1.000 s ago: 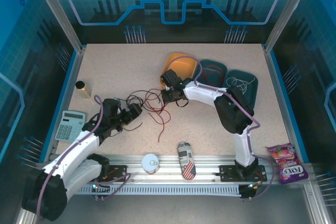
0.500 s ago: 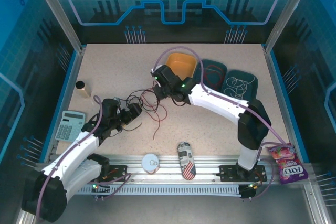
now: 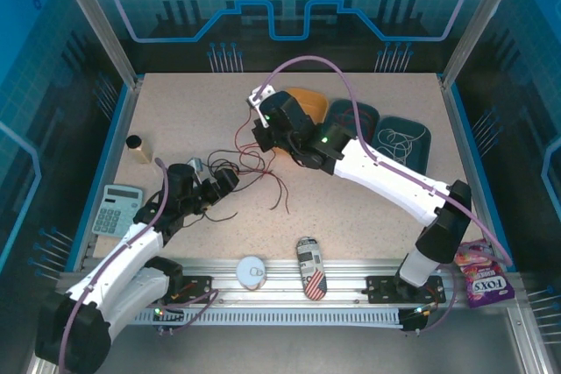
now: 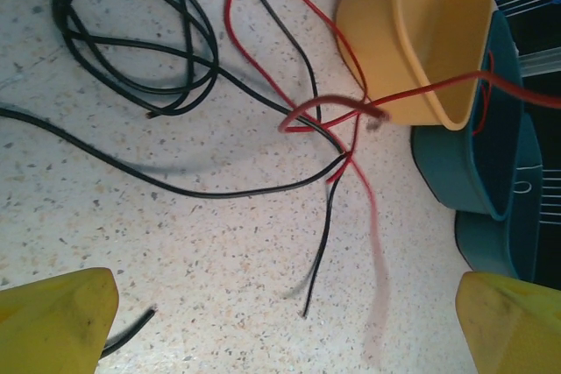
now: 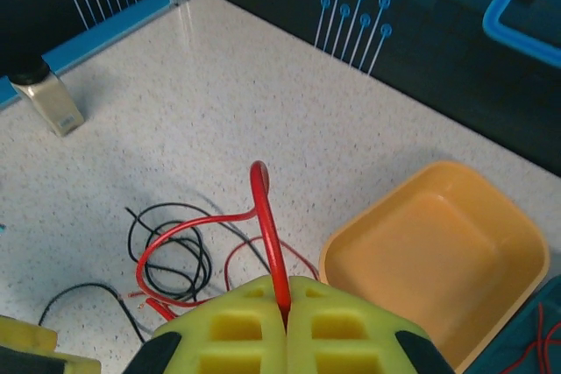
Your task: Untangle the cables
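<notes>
The thin red cable [image 5: 270, 229] rose from between the padded yellow fingers of my right tool [image 5: 287, 317], which were pressed together on it. It arched over just ahead of the tool before dropping to the speckled beige counter [image 3: 184, 120]. Below and to the left of that tool, more red loops lay crossed with thin black cables [image 4: 210, 196], which were loosely coiled on the counter. A yellow-orange plastic bin [image 5: 438, 251] sat just to the right of the right tool, and a dark teal tray [image 4: 456, 172] touched the bin's far side. My left tool [image 4: 280, 321] had its fingers spread wide apart and held nothing. It was low over the counter, with the crossing of red and black strands straight ahead of it and a loose black cable end beside its left finger.
</notes>
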